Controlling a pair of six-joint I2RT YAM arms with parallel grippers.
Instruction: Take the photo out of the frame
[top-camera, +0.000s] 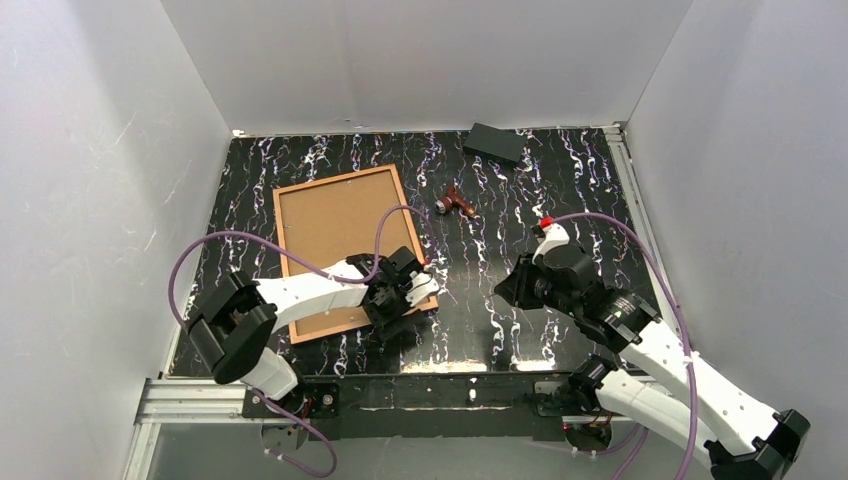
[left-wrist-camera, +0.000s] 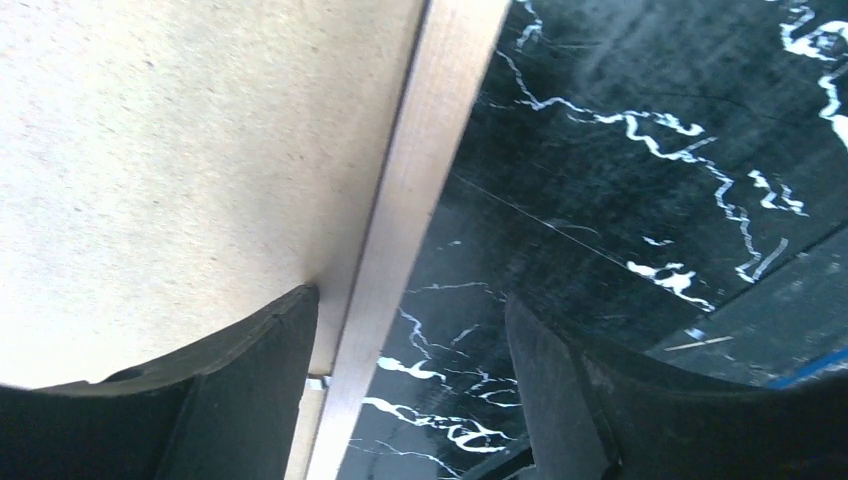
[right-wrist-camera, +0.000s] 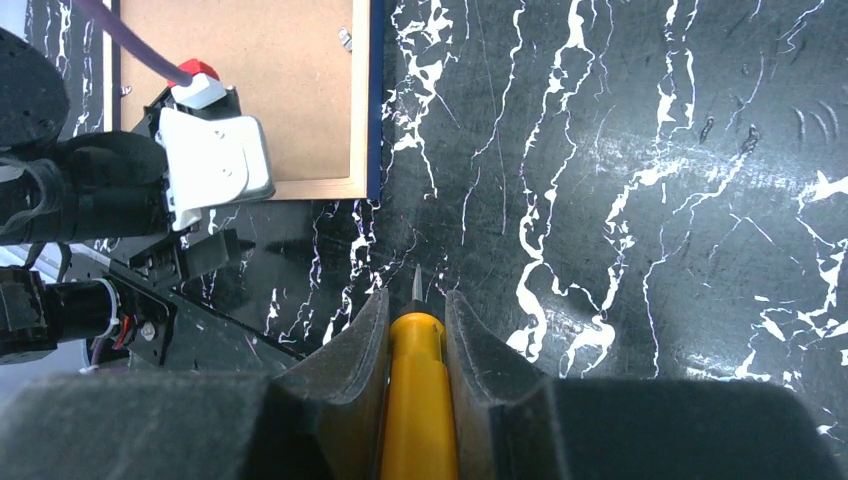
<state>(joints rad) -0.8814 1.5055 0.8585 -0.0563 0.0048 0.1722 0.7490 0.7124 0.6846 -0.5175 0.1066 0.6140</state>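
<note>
At the near right corner of the frame (right-wrist-camera: 375, 100), the left gripper (left-wrist-camera: 410, 400) straddles its rim with jaws spread, the photo (top-camera: 335, 235) lying board-side up inside looks stiff and light, best lifted by an edge, while the right gripper (right-wrist-camera: 415, 320) clamps a yellow tool (right-wrist-camera: 418, 400).

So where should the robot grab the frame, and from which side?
Probably the thin side rail by its near right corner, coming from straight above. The frame lies flat, back up, so only that narrow rail offers a pinch, closing across it from the brown board inside to the table outside. The open left end effector straddles it that way.
</note>
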